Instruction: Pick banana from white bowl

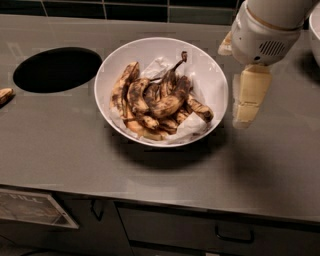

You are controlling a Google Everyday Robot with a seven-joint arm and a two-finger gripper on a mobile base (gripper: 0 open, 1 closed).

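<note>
arm (278, 9) in view at upper right corner; white wrist (265, 37) up high, my gripper (247, 97) hangs below it, pointing downward.

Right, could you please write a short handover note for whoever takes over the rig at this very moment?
Gripper: the cream two-finger gripper hangs above the grey counter, just right of the large glossy white bowl, with no banana in it.
Things: the brown-spotted yellow bananas lie piled on white paper in the bowl, which stands right of a round dark hole in the counter.
Done: nothing picked yet.
Left: move over the bowl, grasp one banana, lift it out.
</note>
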